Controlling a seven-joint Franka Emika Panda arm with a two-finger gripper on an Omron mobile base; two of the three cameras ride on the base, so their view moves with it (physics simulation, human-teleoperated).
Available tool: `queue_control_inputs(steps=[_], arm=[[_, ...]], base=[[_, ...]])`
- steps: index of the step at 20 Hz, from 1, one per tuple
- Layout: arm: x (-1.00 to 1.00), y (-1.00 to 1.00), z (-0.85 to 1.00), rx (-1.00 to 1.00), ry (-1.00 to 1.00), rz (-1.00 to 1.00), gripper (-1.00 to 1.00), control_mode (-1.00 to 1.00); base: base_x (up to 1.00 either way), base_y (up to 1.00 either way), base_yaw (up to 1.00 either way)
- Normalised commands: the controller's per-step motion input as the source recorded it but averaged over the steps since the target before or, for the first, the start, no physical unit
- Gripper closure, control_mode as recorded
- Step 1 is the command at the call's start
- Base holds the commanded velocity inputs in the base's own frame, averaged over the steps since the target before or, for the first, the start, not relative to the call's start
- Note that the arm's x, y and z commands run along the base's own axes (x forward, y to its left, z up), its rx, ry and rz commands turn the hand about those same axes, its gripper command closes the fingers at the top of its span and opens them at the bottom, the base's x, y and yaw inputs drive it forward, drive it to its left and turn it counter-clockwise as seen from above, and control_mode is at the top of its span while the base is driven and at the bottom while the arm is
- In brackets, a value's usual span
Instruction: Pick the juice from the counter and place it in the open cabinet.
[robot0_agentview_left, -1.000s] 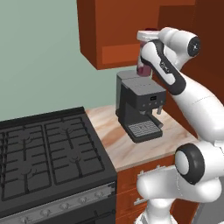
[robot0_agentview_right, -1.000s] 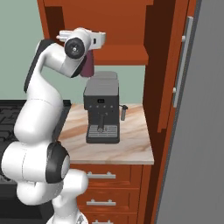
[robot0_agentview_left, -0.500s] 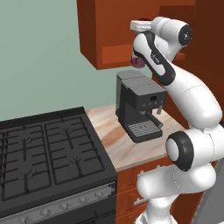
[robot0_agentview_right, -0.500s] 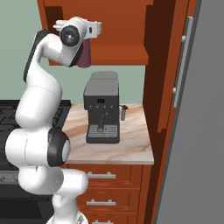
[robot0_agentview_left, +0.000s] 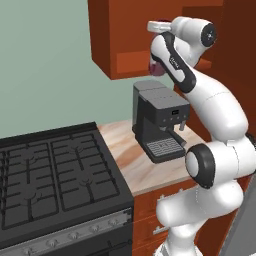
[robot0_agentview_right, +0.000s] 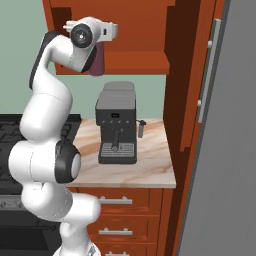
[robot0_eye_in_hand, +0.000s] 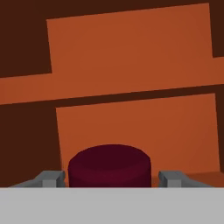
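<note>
The juice (robot0_agentview_right: 97, 64) hangs high above the coffee machine, level with the lower edge of the open cabinet (robot0_agentview_right: 142, 35). My gripper (robot0_agentview_right: 97, 54) is shut on it. From the left base view the juice (robot0_agentview_left: 156, 69) shows as a dark purple patch behind my forearm, in front of the open cabinet's lower part. In the hand view the juice's dark red cap (robot0_eye_in_hand: 109, 166) sits between my gripper (robot0_eye_in_hand: 111, 178) fingertips (robot0_eye_in_hand: 50, 178), facing the open cabinet's inner shelf (robot0_eye_in_hand: 131, 94). The counter is out of view.
A black coffee machine (robot0_agentview_left: 160, 120) stands on a small marble counter (robot0_agentview_left: 125, 155) right under the juice. A black stove (robot0_agentview_left: 50, 175) lies to the left. A tall grey panel (robot0_agentview_right: 225, 150) and drawers with silver handles (robot0_agentview_right: 117, 202) are at the right.
The arm has lifted the juice from beside the coffee machine's top up to the cabinet's lower edge and turned the hand toward the cabinet. In the last half second it barely moved.
</note>
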Motion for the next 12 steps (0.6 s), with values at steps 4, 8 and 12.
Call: queue_control_inputs(steps=[4,8,12], arm=[[0.21,-0.05,0.13,0.01,0.0,-0.02,1.0,-1.0],[0.18,-0.03,0.04,0.0,0.0,-0.01,1.0,-1.0],[0.0,-0.01,0.02,0.0,0.0,0.0,1.0,-1.0]], base=[[0.0,0.0,0.0],[0.0,0.0,0.0],[0.0,0.0,0.0]])
